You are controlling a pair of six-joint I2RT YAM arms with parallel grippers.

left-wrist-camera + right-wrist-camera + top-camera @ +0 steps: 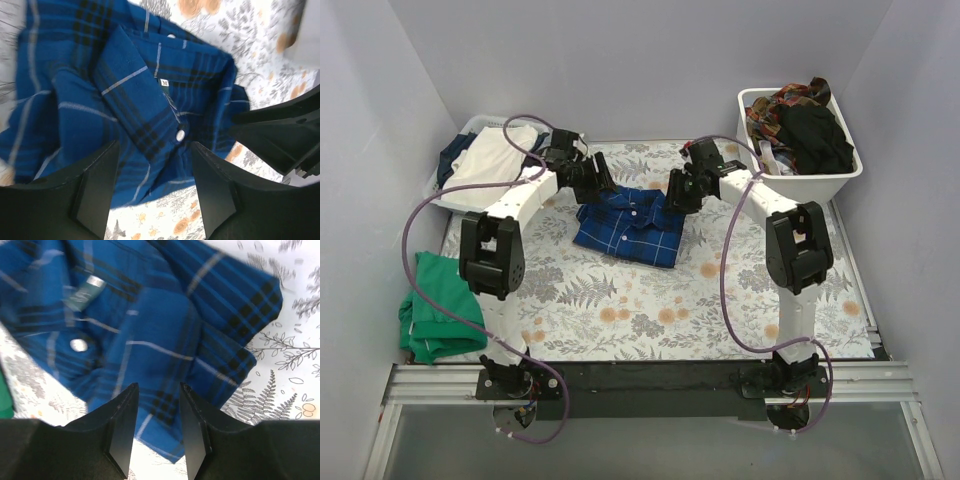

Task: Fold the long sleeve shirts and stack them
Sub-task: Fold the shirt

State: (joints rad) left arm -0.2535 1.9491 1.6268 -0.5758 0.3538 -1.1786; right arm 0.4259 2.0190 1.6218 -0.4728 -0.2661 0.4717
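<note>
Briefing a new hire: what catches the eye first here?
A folded blue plaid shirt in the middle of the table, with the left gripper and right gripper open over it. Next, the white basket heaped with dark clothes at the far right corner, and a green garment at the left edge.

Pale lilac walls (620, 60) close three sides. A floral cloth (650, 310) covers the table (860, 300); a white basket (815, 185) sits at its far right corner, a second basket (470, 124) far left. Even light.
</note>
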